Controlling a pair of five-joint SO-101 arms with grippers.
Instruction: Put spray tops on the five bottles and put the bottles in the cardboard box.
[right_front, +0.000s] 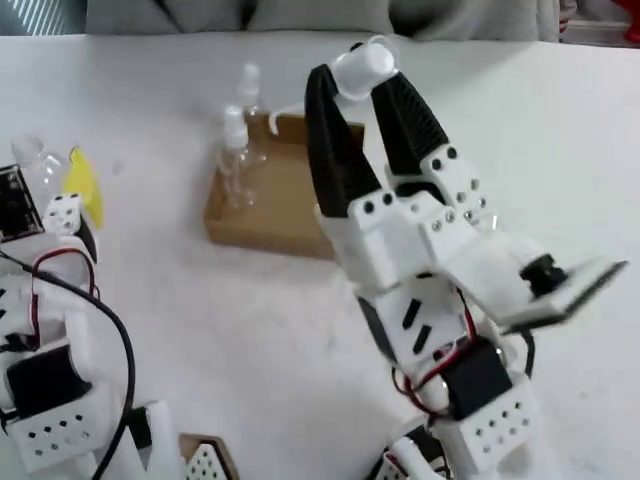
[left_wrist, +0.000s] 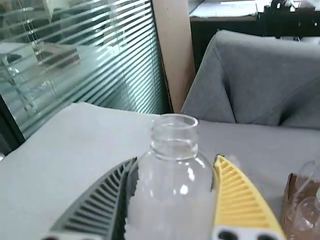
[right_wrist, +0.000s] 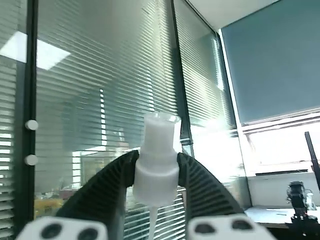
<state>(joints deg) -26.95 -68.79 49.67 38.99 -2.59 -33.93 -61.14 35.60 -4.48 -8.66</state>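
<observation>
My left gripper (left_wrist: 175, 162) is shut on a clear, uncapped bottle (left_wrist: 172, 195), which stands upright between its grey and yellow fingers (left_wrist: 240, 200). In the high view this gripper (right_front: 60, 175) and its bottle (right_front: 38, 158) are at the table's left edge. My right gripper (right_front: 358, 75) is lifted high over the table, its black fingers shut on a white spray top (right_front: 362, 62). The spray top (right_wrist: 159, 170) points upward with its thin tube hanging below. The cardboard box (right_front: 285, 215) lies in the middle of the table. Two capped bottles (right_front: 235, 150) stand in its left part.
Red and black cables (right_front: 95, 300) run over the left arm's base at the lower left. A grey chair back (left_wrist: 260, 80) stands beyond the table's far edge. The box's corner (left_wrist: 300, 185) and a bottle in it (left_wrist: 306, 215) lie beside the left gripper.
</observation>
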